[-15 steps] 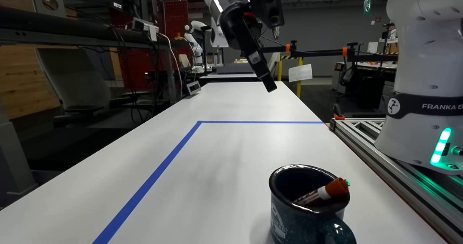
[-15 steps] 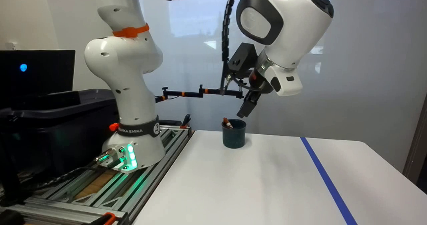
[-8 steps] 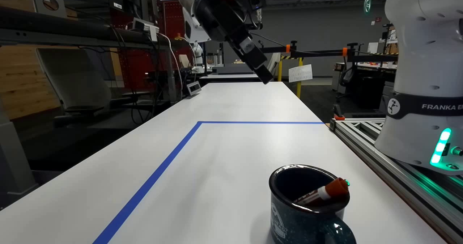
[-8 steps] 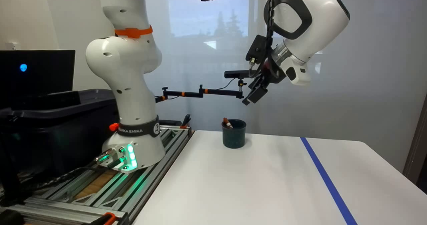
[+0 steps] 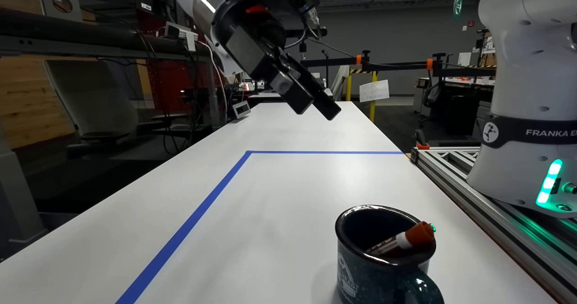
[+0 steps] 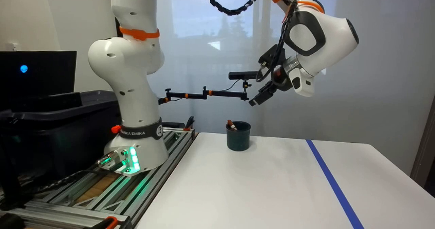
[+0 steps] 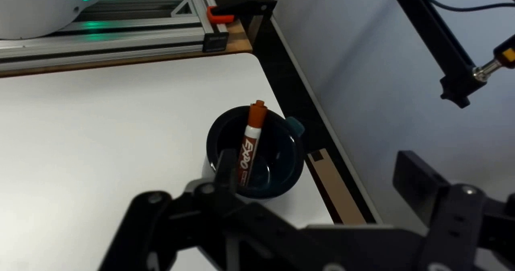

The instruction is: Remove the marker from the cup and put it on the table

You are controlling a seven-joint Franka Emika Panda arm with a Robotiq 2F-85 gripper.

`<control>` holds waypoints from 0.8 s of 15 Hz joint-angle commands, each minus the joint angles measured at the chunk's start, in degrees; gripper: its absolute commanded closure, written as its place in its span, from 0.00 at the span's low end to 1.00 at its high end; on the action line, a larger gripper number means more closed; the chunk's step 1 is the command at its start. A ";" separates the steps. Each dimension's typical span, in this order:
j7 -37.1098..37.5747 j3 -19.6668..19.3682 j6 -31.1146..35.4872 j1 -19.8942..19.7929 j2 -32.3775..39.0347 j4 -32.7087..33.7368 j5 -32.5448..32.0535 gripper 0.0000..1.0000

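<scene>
The dark teal mug (image 5: 367,277) stands upright on the white table (image 5: 279,232); it also shows in the other views (image 6: 238,140) (image 7: 297,158). The marker (image 5: 403,241) leans inside the mug, its red cap above the rim, in both exterior views (image 6: 232,125). In the wrist view the marker (image 7: 248,146) has its cap toward the robot base; its lower end is partly hidden by a finger. My gripper (image 7: 318,158) is open and empty. In both exterior views the gripper (image 5: 319,109) (image 6: 253,102) is tilted, in the air above the table and higher than the mug.
Blue tape (image 5: 194,220) runs along the table. The robot base (image 6: 139,151) stands on a metal rail frame (image 7: 132,33) beside it. A black camera arm (image 6: 224,93) reaches in behind the mug, near a pale wall (image 7: 362,82). The mug is close to the table edge.
My gripper has moved away from the robot base, and it has turned, so both spread fingers now show in an exterior view. The mug and marker have not moved.
</scene>
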 commanded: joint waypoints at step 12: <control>30.71 -0.22 3.89 5.91 7.27 4.85 -6.09 0.00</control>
